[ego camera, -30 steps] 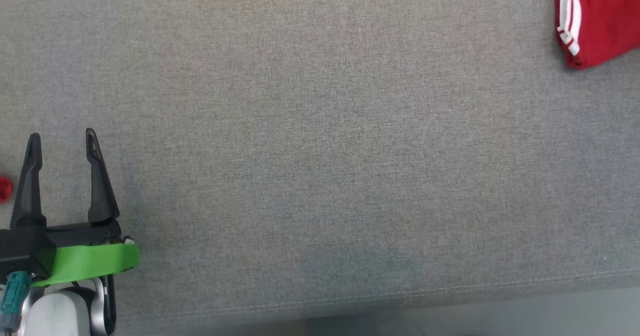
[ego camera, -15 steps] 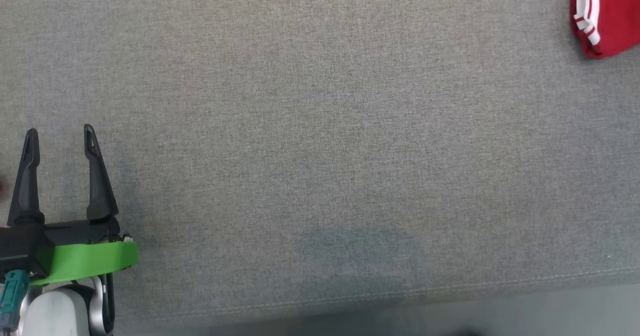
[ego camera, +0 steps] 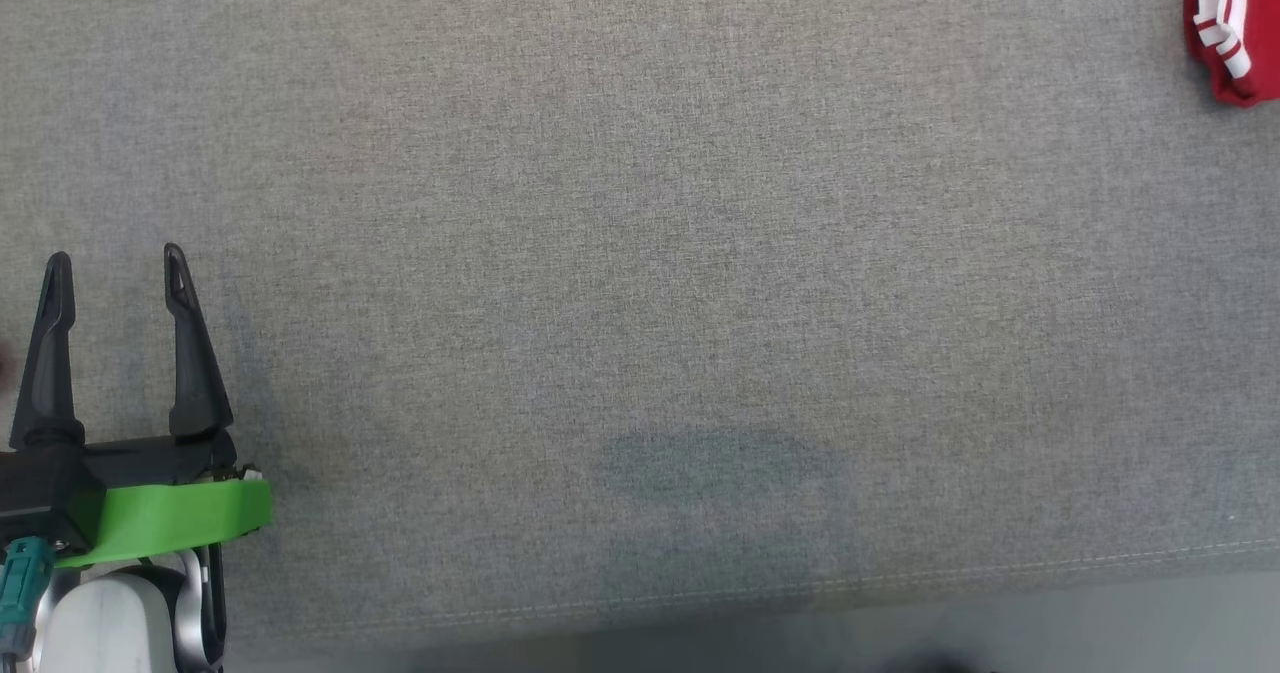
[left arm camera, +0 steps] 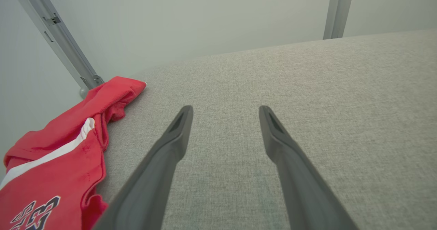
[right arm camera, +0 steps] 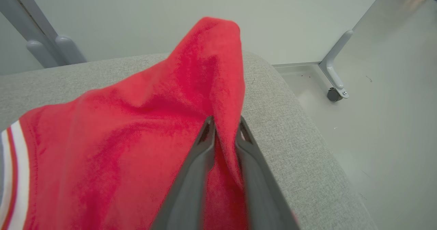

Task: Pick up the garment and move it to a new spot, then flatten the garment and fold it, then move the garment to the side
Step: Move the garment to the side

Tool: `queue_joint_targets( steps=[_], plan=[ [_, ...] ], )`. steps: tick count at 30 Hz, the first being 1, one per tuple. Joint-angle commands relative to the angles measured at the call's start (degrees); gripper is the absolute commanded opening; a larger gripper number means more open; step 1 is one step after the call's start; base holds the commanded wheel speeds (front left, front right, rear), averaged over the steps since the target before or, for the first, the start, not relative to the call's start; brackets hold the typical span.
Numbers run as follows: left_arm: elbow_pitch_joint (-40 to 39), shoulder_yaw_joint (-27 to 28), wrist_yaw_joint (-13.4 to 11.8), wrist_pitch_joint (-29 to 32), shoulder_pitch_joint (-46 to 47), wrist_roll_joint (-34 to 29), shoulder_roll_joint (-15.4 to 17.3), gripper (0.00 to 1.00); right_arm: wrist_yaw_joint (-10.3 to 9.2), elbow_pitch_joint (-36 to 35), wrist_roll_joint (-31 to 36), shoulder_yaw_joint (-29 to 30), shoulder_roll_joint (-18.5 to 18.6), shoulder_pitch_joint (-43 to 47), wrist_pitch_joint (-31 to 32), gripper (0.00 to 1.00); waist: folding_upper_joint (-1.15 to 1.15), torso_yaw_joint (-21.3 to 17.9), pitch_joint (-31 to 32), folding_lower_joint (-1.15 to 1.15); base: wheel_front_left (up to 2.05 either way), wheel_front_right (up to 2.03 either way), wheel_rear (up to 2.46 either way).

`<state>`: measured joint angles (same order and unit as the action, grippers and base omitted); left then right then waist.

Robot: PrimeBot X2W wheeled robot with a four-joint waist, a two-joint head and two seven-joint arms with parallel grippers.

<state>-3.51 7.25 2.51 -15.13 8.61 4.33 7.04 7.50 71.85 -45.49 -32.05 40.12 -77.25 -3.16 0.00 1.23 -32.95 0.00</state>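
Note:
The garment (right arm camera: 136,120) is red cloth with white stripes along one edge. In the right wrist view a fold of it rises in a peak between the fingers of my right gripper (right arm camera: 225,120), which is shut on it near the grey table's right end. In the head view one striped corner of the garment (ego camera: 1235,43) lies at the top right. My left gripper (ego camera: 117,255) hovers open at the lower left of the head view. The left wrist view shows the left gripper (left arm camera: 225,108) empty over bare grey fabric.
The table (ego camera: 640,253) is covered in grey fabric, and its front seam (ego camera: 900,578) runs along the bottom. Another red garment (left arm camera: 61,161) with a white stripe and a dark logo lies crumpled left of my left gripper. Pale floor (right arm camera: 392,120) and a frame leg on a caster (right arm camera: 336,86) lie beyond the table's right end.
The garment's corner has slid further toward the right edge of the head view, so less of it is in view. The left gripper stays open and has barely shifted.

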Motion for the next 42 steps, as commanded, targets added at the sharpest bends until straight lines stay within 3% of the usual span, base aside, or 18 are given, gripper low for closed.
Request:
queue_joint_targets(
  steps=[1, 11, 17, 24, 33, 42],
  plan=[
    [-0.1, 0.1, -0.2, 0.0, 0.7, -0.1, 0.4, 1.00, -0.02, 0.3, 0.4, -0.1, 0.1, -0.8, -0.6, 1.00, 0.00, 0.0, 0.0, 0.00, 0.00, 0.00, 0.00],
    [1.1, -0.4, -0.3, 0.0, 1.3, 0.5, -0.4, 1.00, -0.02, 0.9, 2.0, -0.6, -1.2, -1.0, -4.5, 1.00, 0.00, -0.1, 1.5, 0.00, 0.00, 0.00, 0.00],
    [2.4, -0.6, -0.3, 0.0, -0.1, 1.2, -1.7, 1.00, -0.02, -5.9, -0.8, -0.4, -4.3, 3.4, -10.3, 1.00, 0.00, -0.4, 6.2, 0.00, 0.00, 0.00, 0.00],
    [3.6, -0.6, -0.5, 0.0, -1.8, 1.5, -2.4, 1.00, -0.02, -14.3, -2.4, -0.6, -7.2, 9.3, -12.0, 1.00, 0.00, -1.7, 11.2, 0.00, 0.00, 0.00, 0.00],
    [5.5, -1.7, -0.1, 0.0, -3.7, 1.6, -3.4, 1.00, -0.02, -27.9, 1.5, 7.1, -12.0, 22.0, -12.0, 1.00, 0.00, -3.0, 18.3, 0.00, 0.00, 0.00, 0.00],
    [6.9, -2.5, -0.1, 0.0, -5.7, 1.9, -3.6, 1.00, -0.02, -36.0, 9.0, 14.9, -19.1, 37.4, -12.1, 1.00, 0.00, -2.9, 23.7, 0.00, 0.00, 0.00, 0.00]
  ],
)
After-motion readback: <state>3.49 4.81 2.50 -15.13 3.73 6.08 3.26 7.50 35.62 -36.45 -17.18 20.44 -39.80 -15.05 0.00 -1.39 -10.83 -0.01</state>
